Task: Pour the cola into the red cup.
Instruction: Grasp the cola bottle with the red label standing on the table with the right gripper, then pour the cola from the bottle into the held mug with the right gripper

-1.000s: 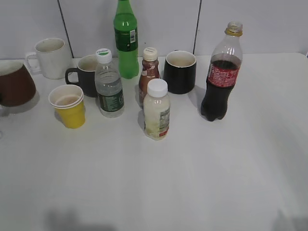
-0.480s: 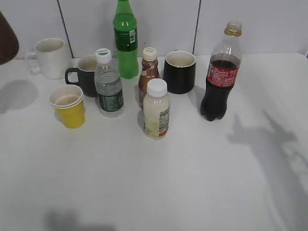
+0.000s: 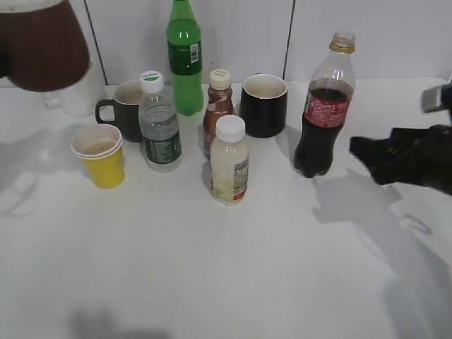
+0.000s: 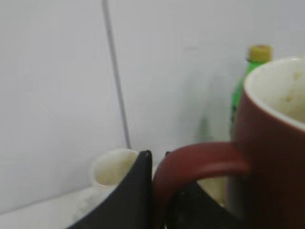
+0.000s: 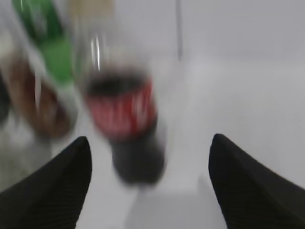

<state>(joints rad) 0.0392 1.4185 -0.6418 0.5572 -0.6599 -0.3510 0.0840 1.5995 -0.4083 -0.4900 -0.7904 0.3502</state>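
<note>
Exterior view | left tool [image 4: 157,191] clamps red cup [image 3: 44,44] handle (aloft) | right tool [image 5: 148,183] apart, facing cola [image 3: 323,106] | black mug [image 3: 264,104] beside

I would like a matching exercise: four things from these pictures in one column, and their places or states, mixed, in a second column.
1. red cup
2. cola
3. yellow cup
4. right hand

A. open, facing the cola
B. lifted off the table, held by its handle
C. standing on the table at the right, no cap
D. on the table beside the water bottle

Pairs: 1-B, 2-C, 3-D, 4-A
</note>
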